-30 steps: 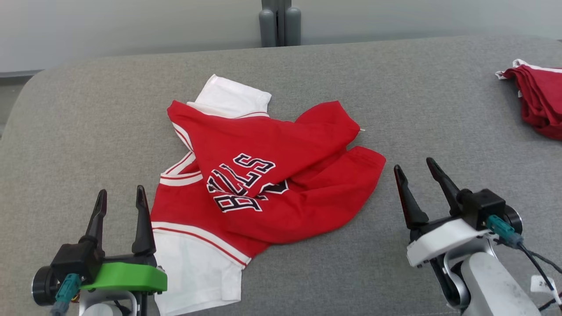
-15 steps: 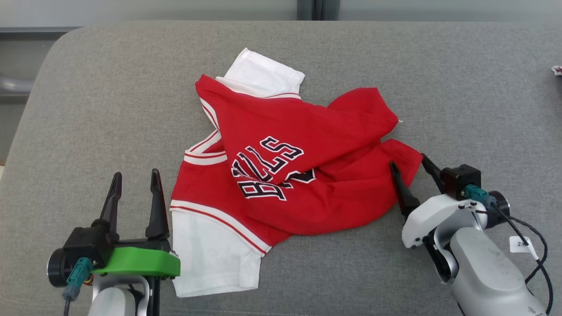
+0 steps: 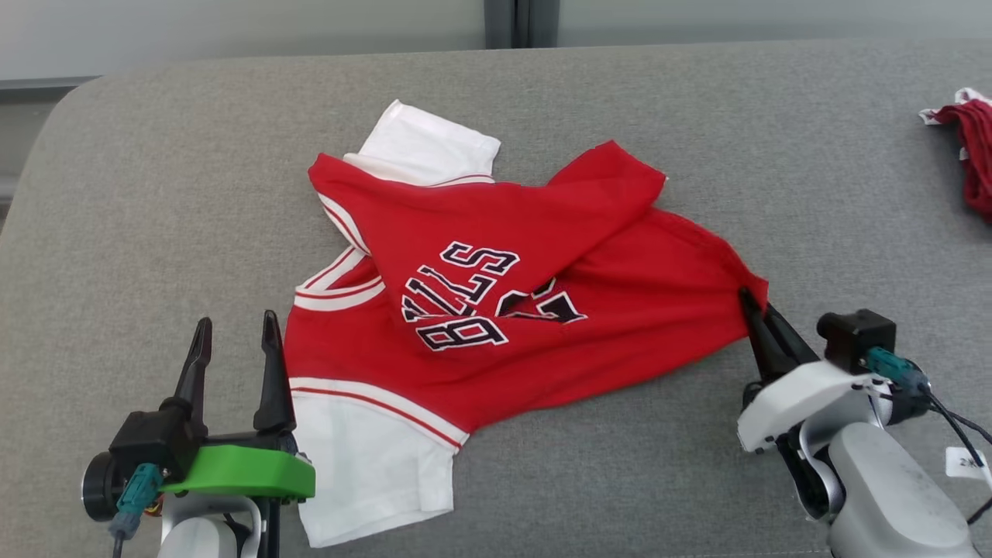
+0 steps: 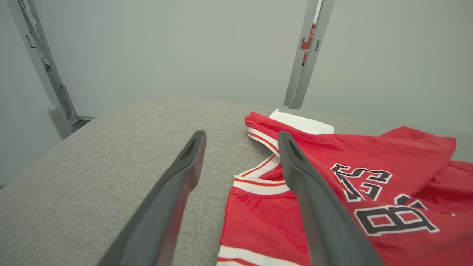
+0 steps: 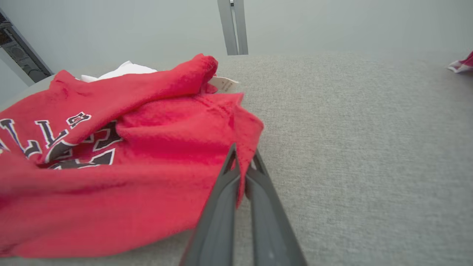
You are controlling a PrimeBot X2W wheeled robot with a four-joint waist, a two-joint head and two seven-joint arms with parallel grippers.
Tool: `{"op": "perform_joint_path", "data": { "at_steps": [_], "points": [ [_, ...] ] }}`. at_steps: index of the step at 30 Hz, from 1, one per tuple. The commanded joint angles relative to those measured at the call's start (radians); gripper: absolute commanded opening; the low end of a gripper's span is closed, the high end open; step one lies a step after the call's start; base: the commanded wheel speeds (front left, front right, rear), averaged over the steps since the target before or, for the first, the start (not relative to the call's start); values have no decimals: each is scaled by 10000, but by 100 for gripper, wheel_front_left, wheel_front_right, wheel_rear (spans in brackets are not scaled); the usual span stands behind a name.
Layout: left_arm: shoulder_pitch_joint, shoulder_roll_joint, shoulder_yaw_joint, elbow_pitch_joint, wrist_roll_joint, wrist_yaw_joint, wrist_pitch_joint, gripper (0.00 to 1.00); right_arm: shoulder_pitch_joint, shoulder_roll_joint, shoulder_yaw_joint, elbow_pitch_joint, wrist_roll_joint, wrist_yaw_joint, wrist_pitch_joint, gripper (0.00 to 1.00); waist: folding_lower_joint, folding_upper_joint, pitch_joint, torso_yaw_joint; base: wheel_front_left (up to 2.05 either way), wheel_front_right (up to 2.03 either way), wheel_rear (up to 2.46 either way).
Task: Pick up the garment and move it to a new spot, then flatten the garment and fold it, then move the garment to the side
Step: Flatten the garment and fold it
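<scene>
Right gripper (image 3: pixel 750 299), at 4 o'clock of the head view: its two dark fingers are pressed together on the right-hand corner of the garment (image 3: pixel 542 349), pinching the red hem. In the right wrist view the gripper (image 5: pixel 244 155) shows a fold of the red cloth (image 5: pixel 111 173) caught between the finger tips, with the fabric drawn to a point there.

Left gripper (image 3: pixel 236 319), at 8 o'clock: its fingers are spread wide and hold nothing. Its inner finger lies just beside the garment's left edge; whether it touches the cloth is not clear from this angle. In the left wrist view the gripper (image 4: pixel 241 135) frames bare grey surface, and the garment (image 4: pixel 369 155) lies toward 3 o'clock.

The garment, a red jersey with white sleeves and black-and-white lettering, lies crumpled at the centre of the grey fabric-covered desk (image 3: pixel 155 194). One white sleeve points to 11 o'clock and the other to 7 o'clock, near the left gripper. An upper layer is folded over the chest, so the lettering is partly covered. A small white label (image 5: pixel 223 84) projects from the fold at the far edge.

A second red cloth (image 3: pixel 973 147) lies well apart, at 2 o'clock by the desk's right edge. A grey metal post (image 3: pixel 519 23) stands behind the desk at 12 o'clock.
</scene>
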Motion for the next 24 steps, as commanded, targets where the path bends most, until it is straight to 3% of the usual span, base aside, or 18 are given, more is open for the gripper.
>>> {"op": "perform_joint_path", "data": {
  "at_steps": [1,11,12,14,24],
  "points": [
    [126,21,44,34,16,3,1,100,332,-131,-144,-253,142,1,-31,0,0,-1,-186,-322,0,0,0],
    [338,23,-28,56,-114,60,1,100,3082,-392,-940,-2774,648,1,696,0,0,-1,-265,-885,0,0,0],
    [332,23,-32,60,-108,61,-1,100,3229,-350,-990,-2980,665,1,792,26,0,-1,-257,-906,0,0,0],
    [308,23,-52,68,-101,73,1,100,3455,-317,-1117,-3337,594,1,974,100,0,-1,-254,-937,0,0,0],
    [7,23,-190,96,-53,11,1,100,2074,-966,-757,-4098,-440,1,1708,100,0,-1,-64,-713,0,0,0]
  ]
}}
